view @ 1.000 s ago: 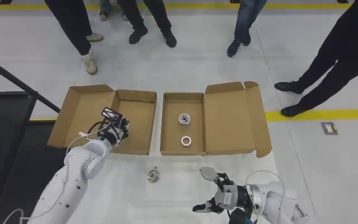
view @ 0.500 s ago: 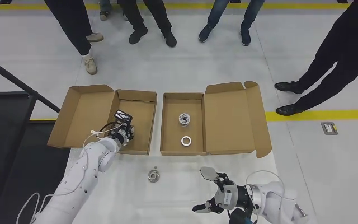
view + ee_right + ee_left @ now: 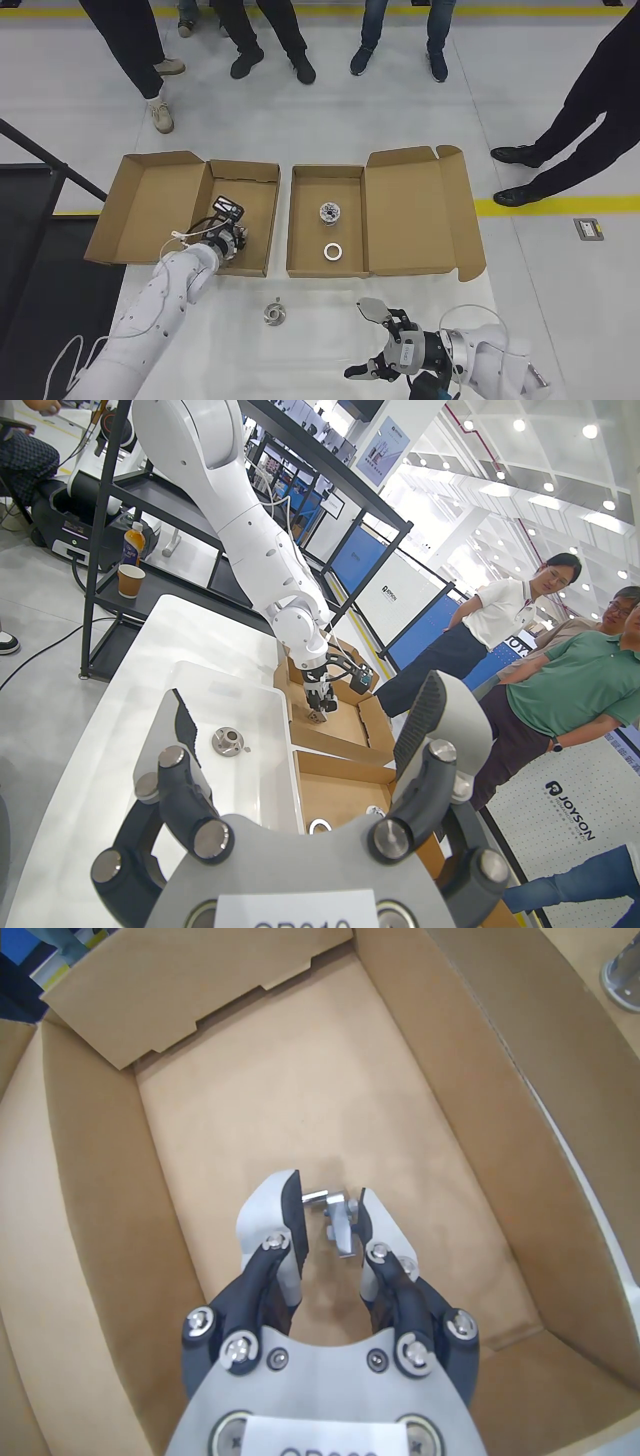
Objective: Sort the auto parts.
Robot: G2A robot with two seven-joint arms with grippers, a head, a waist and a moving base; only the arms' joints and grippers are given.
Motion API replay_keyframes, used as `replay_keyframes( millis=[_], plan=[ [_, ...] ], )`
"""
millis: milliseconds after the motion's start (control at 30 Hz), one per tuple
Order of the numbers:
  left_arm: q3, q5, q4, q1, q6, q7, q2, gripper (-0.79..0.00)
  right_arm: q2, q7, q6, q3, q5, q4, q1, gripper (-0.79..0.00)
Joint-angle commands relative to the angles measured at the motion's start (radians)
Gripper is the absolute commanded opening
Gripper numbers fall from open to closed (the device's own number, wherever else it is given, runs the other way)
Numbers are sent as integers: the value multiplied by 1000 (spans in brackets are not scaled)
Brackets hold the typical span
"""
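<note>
Small silver metal bracket [image 3: 336,1220] is being released from the left hand [image 3: 327,1200], low over the floor of the left brown cardboard box [image 3: 300,1093], so I'd guess letting go drops it straight in. Right hand [image 3: 362,340] is spread wide, empty.

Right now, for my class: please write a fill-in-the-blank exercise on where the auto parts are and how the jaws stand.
1. The left gripper is releasing a small metal part inside the cardboard box on the robot's ____ side.
2. The other box holds ____ parts: a ring and a toothed piece.
3. The right gripper has its jaws ____.
Missing words: left; two; open.
</note>
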Motion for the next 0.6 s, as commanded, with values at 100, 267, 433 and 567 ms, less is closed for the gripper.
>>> replay_keyframes(
  millis=[100,267,433,567],
  plan=[
    [-35,-12,-18,10,-20,8,3,-413,0,0,0,0,0,0,0,0],
    [-103,-52,-83,38,-80,19,21,-422,0,0,0,0,0,0,0,0],
    [-195,-82,-245,116,-210,4,55,-431,0,0,0,0,0,0,0,0],
    [-291,-118,-387,202,-346,-18,89,-437,0,0,0,0,0,0,0,0]
  ],
)
